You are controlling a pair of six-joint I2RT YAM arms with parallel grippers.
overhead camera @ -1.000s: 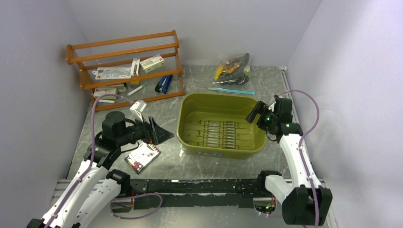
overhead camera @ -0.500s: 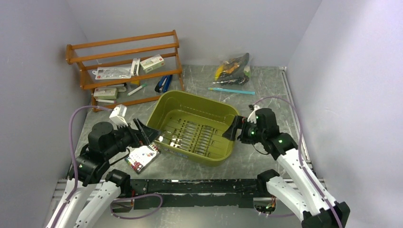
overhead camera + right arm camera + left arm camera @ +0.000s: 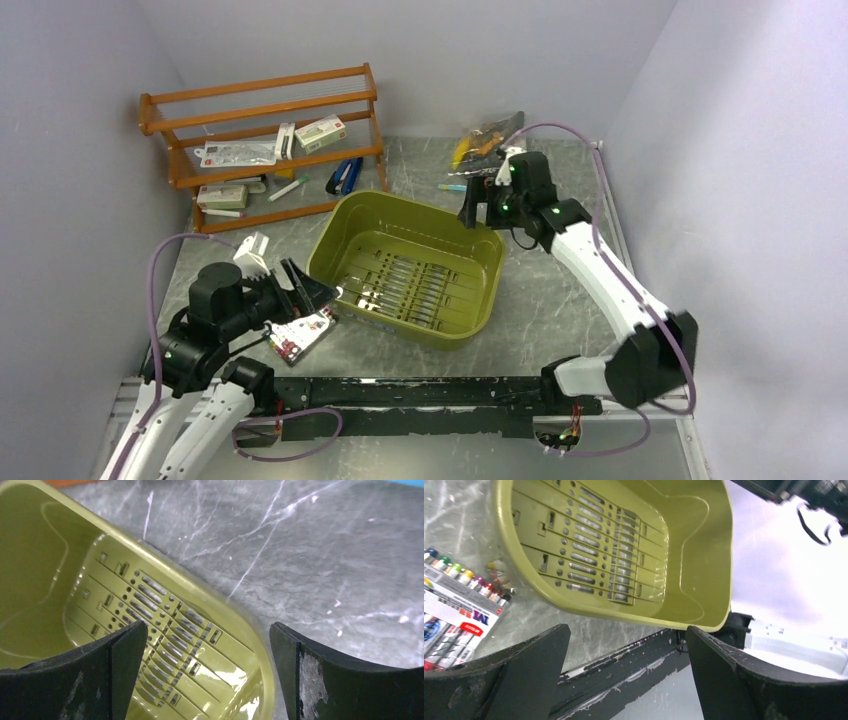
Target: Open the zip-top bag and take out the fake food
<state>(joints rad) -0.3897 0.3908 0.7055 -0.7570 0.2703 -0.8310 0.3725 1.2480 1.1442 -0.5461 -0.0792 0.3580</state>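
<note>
Jaws apart, right gripper (image 3: 470, 210) is hovering over the tub's back right rim, short of the zip-top bag (image 3: 486, 138) (fake food (image 3: 463, 150) inside); left gripper (image 3: 318, 291), likewise apart, is idling beside the tub (image 3: 400, 322).

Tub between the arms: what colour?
Olive green tub, with a slotted floor; it shows best in the left wrist view.

On the white label of the marker pack (image 3: 455, 605) one dark blue letter "M" could be read. The print on the boxes (image 3: 320, 131) on the wooden rack (image 3: 262, 110) was too small to read.
</note>
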